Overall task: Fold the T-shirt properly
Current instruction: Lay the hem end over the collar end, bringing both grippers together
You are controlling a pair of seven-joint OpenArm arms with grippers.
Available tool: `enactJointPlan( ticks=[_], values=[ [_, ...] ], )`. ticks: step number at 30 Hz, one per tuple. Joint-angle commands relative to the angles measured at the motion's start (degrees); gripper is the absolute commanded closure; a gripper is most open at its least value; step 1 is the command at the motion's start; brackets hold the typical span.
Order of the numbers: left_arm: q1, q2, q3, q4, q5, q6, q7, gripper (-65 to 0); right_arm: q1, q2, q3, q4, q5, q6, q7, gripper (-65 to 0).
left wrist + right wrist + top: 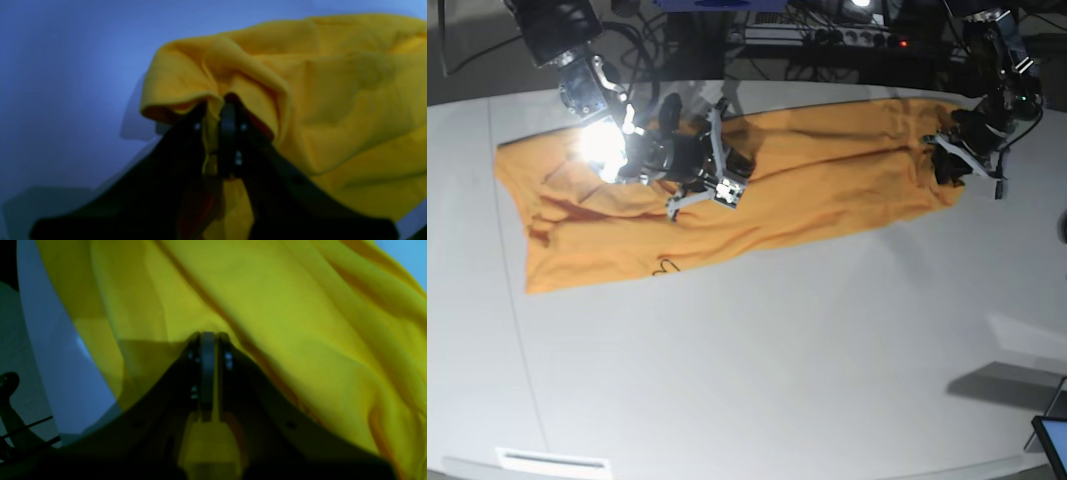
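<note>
Both pincers clenched on the T-shirt (827,180), left pincer (222,106) at right edge, right pincer (208,336) mid-frame, likely to fold it over on the bench (777,380).

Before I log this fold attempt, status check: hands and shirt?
Left hand shut on the T-shirt at its end. Right hand shut on cloth near mid-length. Shirt spread long on the table. Nothing in the way.
</note>
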Motion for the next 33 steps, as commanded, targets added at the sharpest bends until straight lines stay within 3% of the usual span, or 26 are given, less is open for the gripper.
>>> enactJointPlan(
  ticks=[1, 8, 13, 18, 23, 33],
  values=[
    [0.78, -0.26, 0.0, 0.91, 1.85, -0.92, 3.97, 0.0, 0.09, 0.58, 0.16, -0.05, -2.95, -0.51, -3.86, -2.8],
    [4.03, 2.03, -3.08, 17.08, 1.41, -2.37, 4.06, 0.0, 0.35, 0.4, 0.16, -0.49, -3.04, -0.51, -3.68, -2.9],
    [4.56, 4.23, -5.19, 24.91, -2.98, -2.37, 7.49, 0.0, 0.26, 0.49, 0.25, -0.49, -3.04, -0.51, -3.68, -2.9],
    [4.12, 7.22, -8.0, 25.43, -5.53, -2.37, 7.67, 0.0, -0.18, 0.58, 0.78, -0.49, -3.04, -0.51, -3.68, -2.8],
    [2.1, 11.61, -5.37, 25.61, -8.35, -2.37, 7.67, 0.0, -0.97, 0.58, 2.01, -0.05, -3.04, -0.51, -3.77, -2.8],
    [-0.1, 20.93, 1.49, 27.02, -7.82, -2.33, 7.49, 0.0, -1.67, 0.67, 2.09, 0.04, -3.04, -0.51, -3.59, -2.5]
  ],
)
